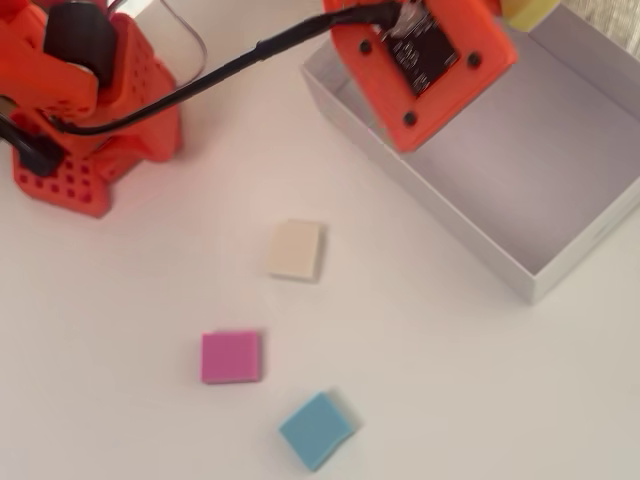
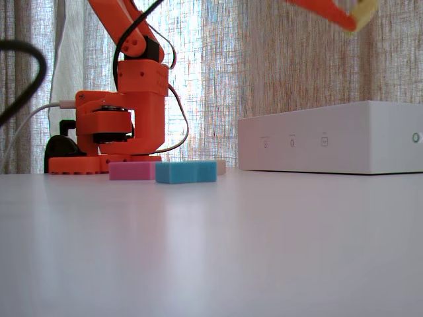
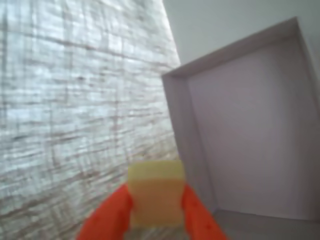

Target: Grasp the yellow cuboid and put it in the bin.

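My orange gripper is shut on the yellow cuboid, which sits squeezed between the two fingers in the wrist view. In the overhead view the cuboid peeks out at the top edge beyond the orange wrist block, high over the bin's far end. The fixed view shows the cuboid at the top right, well above the white bin. The bin's greyish floor lies above and to the right of the held block in the wrist view.
On the white table lie a cream block, a pink block and a blue block, all left of the bin. The orange arm base stands at the upper left with a black cable. A woven curtain hangs behind.
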